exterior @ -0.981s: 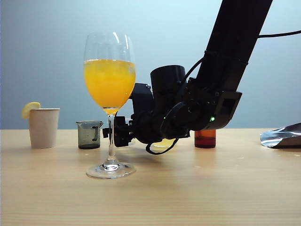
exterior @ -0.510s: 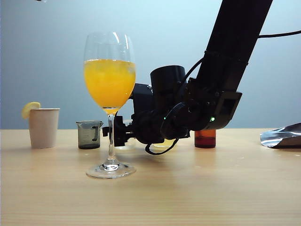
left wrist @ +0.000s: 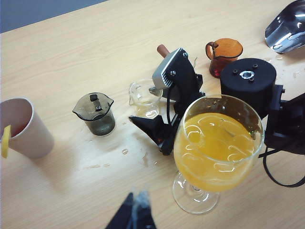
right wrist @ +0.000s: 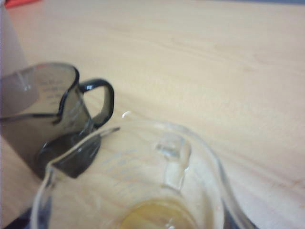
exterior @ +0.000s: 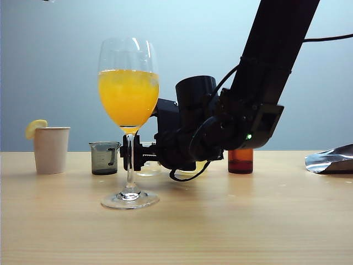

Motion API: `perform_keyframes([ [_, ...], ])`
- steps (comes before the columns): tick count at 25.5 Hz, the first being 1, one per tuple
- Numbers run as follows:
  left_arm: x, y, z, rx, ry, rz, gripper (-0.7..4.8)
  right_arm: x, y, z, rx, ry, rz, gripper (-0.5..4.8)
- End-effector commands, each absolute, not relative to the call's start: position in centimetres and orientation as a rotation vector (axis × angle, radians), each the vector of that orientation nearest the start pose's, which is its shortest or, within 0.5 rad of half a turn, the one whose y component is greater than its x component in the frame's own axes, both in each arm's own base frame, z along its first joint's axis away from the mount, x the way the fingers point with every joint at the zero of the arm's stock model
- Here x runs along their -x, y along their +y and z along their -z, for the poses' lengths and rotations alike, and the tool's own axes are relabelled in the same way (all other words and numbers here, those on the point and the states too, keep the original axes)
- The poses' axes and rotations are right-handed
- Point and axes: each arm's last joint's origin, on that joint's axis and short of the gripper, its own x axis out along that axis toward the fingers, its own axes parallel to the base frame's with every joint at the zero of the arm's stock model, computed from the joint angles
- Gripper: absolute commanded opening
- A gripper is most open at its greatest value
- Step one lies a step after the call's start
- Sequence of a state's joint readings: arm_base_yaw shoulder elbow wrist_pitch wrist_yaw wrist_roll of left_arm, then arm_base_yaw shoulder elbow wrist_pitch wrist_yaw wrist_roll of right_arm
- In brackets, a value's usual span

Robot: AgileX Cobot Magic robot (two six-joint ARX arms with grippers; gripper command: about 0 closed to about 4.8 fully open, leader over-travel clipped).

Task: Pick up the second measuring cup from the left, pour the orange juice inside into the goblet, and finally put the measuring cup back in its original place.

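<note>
One paper cup [exterior: 51, 149], one smoky grey cup [exterior: 104, 158], one goblet [exterior: 128, 110] of orange juice [exterior: 128, 96], one clear measuring cup [left wrist: 145, 98] standing on the bench between the right gripper's [left wrist: 153, 110] spread fingers, one amber cup [exterior: 240, 162]. Left gripper [left wrist: 135, 214]: fingers together.

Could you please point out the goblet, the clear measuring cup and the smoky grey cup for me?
goblet [exterior: 128, 94]: exterior view, juice-filled bowl.
clear measuring cup [left wrist: 144, 97]: left wrist view, side wall.
smoky grey cup [left wrist: 95, 114]: left wrist view, side wall.
</note>
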State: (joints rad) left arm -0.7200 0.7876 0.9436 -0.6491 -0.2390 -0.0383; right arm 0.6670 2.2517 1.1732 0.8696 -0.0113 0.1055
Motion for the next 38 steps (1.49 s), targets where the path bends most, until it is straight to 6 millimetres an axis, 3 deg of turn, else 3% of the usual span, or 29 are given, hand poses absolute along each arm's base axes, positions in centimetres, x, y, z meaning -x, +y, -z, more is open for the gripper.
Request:
perform_keyframes([
  [1,-11.8,-9.4,-34.4,-0.189,0.441,0.464,-0.06,-34.9,27.6,-11.1,-0.057,0.252,-0.683,4.40],
  [8,-11.8,-9.4,-34.4,-0.189,0.440,0.464,-0.06,-33.3,26.3,-11.1,-0.046,0.286,-0.678,4.40],
  [13,-11.8,-9.4,-34.4,-0.189,0.440,0.464,-0.06,-30.6,24.3,-12.0,-0.037,0.309,-0.678,4.36],
  [14,-11.8,-9.4,-34.4,-0.189,0.440,0.464,-0.06,-30.2,24.0,-12.3,-0.038,0.307,-0.679,4.05],
  [16,-11.8,-9.4,-34.4,-0.189,0.440,0.464,-0.06,-29.4,23.4,-13.0,-0.041,0.300,-0.682,2.53],
  [18,-11.8,-9.4,-34.4,-0.189,0.440,0.464,-0.06,-28.4,22.7,-13.7,-0.034,0.289,-0.707,-0.24],
  [19,-11.8,-9.4,-34.4,-0.190,0.439,0.464,-0.06,-28.1,22.4,-14.0,-0.033,0.286,-0.713,0.07],
  [29,-10.5,-8.8,-35.4,-0.145,0.366,0.595,-0.06,-22.1,17.9,-20.8,0.031,0.467,-0.735,-0.09],
  [32,-9.5,-7.9,-36.1,-0.093,0.299,0.603,-0.06,-20.1,16.3,-23.4,0.038,0.426,-0.756,-0.09],
  [34,-7.8,-6.7,-36.6,-0.044,0.237,0.669,-0.06,-17.2,14.0,-25.8,0.027,0.368,-0.762,-0.09],
  [38,-6.0,-5.2,-35.8,0.028,0.188,0.698,-0.06,-13.8,11.3,-27.9,0.045,0.326,-0.768,-0.09],
])
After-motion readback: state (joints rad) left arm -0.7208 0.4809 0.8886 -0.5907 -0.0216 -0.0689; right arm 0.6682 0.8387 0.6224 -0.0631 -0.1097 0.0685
